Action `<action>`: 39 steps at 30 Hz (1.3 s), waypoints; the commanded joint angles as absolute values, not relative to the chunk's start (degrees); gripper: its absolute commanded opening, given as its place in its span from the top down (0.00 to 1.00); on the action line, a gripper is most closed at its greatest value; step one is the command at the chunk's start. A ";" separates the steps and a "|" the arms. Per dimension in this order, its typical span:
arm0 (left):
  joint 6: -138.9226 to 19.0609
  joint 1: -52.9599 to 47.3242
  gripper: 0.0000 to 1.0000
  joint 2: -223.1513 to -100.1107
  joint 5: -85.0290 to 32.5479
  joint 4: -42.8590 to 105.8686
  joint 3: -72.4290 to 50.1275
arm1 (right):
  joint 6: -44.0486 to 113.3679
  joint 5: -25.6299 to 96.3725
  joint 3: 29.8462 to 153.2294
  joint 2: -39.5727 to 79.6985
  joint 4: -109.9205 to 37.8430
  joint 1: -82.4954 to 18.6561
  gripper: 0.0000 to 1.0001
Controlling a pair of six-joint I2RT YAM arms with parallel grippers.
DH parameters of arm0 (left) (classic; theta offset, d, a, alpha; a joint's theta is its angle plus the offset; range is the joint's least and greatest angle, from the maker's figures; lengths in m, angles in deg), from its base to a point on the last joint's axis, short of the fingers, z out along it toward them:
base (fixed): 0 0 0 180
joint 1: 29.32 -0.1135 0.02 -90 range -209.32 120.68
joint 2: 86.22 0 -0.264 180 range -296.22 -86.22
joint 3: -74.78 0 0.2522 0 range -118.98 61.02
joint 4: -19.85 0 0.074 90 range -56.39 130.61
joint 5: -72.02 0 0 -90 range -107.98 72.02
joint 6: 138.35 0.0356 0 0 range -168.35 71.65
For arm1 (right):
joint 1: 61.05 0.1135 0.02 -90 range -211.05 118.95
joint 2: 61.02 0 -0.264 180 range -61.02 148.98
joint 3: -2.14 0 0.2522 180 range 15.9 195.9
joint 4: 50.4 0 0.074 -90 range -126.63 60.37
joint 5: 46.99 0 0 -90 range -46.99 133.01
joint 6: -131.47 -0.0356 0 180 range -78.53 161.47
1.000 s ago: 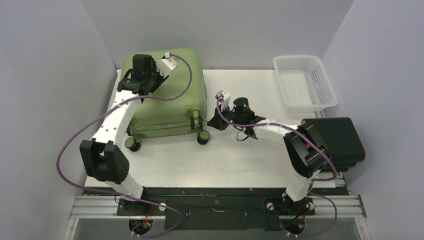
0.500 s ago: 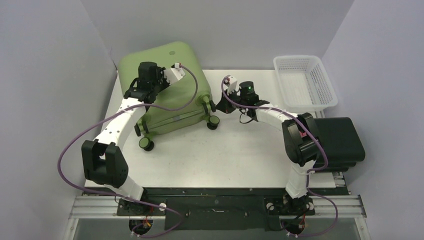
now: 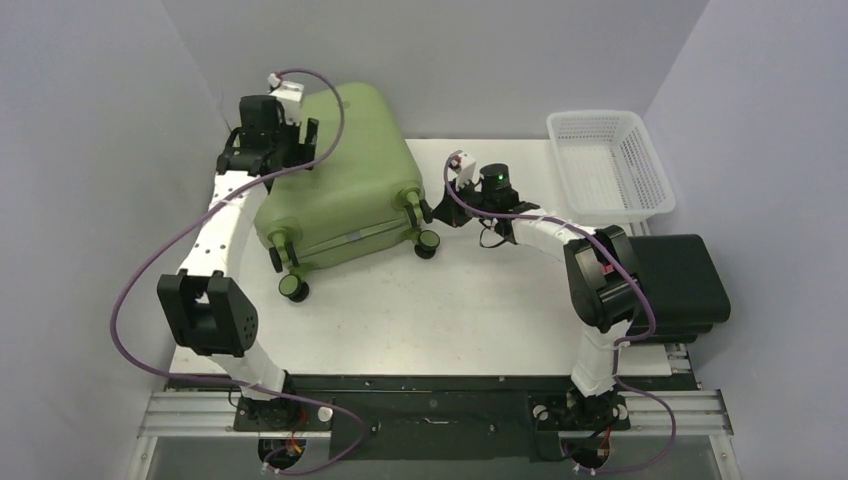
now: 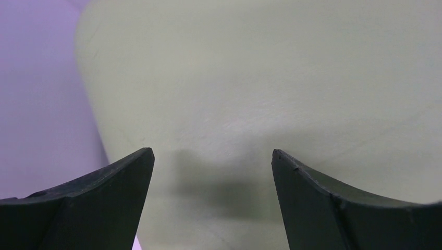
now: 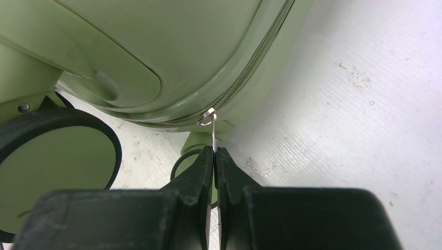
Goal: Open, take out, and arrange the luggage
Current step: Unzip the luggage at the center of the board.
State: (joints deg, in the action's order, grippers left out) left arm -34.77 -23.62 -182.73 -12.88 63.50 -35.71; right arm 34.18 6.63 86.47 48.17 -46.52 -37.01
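The olive-green suitcase, upper left of the top view, has swung counterclockwise. The left gripper gapes wide at its shell. The right gripper is clamped on the zipper pull, so unzipping looks underway.

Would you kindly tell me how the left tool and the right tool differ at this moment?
The left tool is open, facing the luggage's plain shell; the right tool is shut on the zipper pull. The left tool is at the luggage's far end; the right tool is by its wheels. Both are black.
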 commanded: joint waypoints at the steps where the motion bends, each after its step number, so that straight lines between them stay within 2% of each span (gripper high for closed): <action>1: -56.78 -30.99 0.19 -178.77 -6.53 66.36 -32.32 | 34.77 11.34 85.65 46.17 -48.92 -38.90 1.00; 2: -58.45 -32.35 0.19 -178.64 -6.41 66.64 -31.05 | 34.79 11.40 85.85 46.24 -48.93 -38.90 1.00; 3: -61.27 -34.87 0.08 -178.93 -7.40 67.75 -30.85 | 34.79 11.64 85.95 46.46 -48.94 -38.90 1.00; 4: -62.28 -37.08 0.02 -180.09 -8.21 68.43 -31.12 | 34.77 11.77 86.19 46.60 -48.89 -38.90 1.00; 7: -63.32 -39.60 0.03 -183.21 -11.25 70.04 -33.50 | 34.60 13.02 87.02 47.52 -48.81 -38.90 1.00; 13: -58.76 -36.92 0.04 -190.26 -5.57 72.19 -37.24 | 33.99 14.77 90.45 50.49 -48.29 -39.51 1.00; 16: -53.81 -34.16 0.04 -192.69 -1.43 72.84 -36.83 | 33.45 15.24 92.18 52.18 -48.45 -39.87 1.00; 26: -49.41 -32.96 0.04 -195.14 -0.09 70.76 -32.35 | 30.17 13.45 97.15 56.69 -49.94 -40.39 1.00; 33: -43.08 -29.92 0.03 -197.04 1.47 68.22 -32.44 | 26.57 7.57 92.54 54.91 -57.00 -39.42 1.00; 39: -40.63 -27.60 0.04 -200.37 1.59 66.84 -36.00 | 26.86 10.25 90.90 53.69 -57.11 -38.28 1.00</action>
State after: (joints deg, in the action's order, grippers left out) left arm -46.48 -29.13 -192.90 1.53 53.14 -38.40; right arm 27.06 6.89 91.56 55.14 -52.73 -38.92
